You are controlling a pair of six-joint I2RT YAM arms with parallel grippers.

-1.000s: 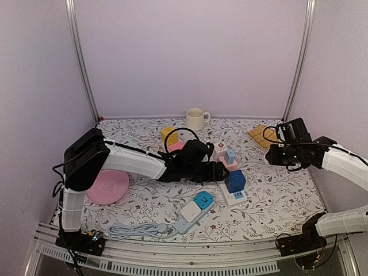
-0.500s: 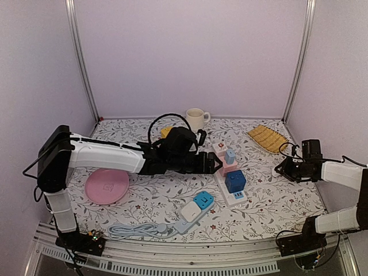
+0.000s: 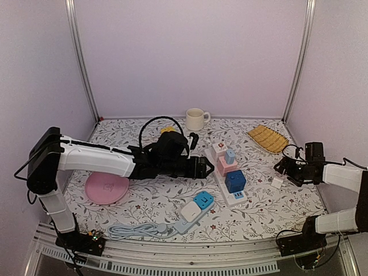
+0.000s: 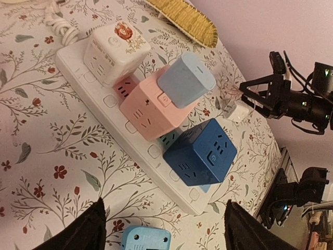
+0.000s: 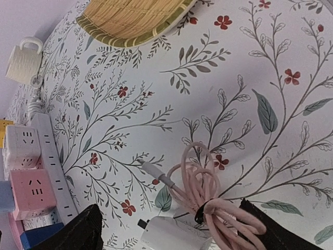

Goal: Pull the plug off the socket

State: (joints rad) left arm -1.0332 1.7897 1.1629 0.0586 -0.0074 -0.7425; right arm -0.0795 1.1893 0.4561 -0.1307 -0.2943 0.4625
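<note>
White plug (image 3: 278,183) between spread right fingers (image 5: 70,234), near table (image 3: 287,221) edge.

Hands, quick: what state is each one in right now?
Left hand: open, holding nothing.
Right hand: open; the white charger with its pink cable lies on the table between its fingers, not gripped.

Lab booth: plain walls (image 3: 190,57), aluminium frame posts (image 3: 80,63).

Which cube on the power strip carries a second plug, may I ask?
The pink cube, mid-strip, topped by a light blue plug; the others carry none.
</note>
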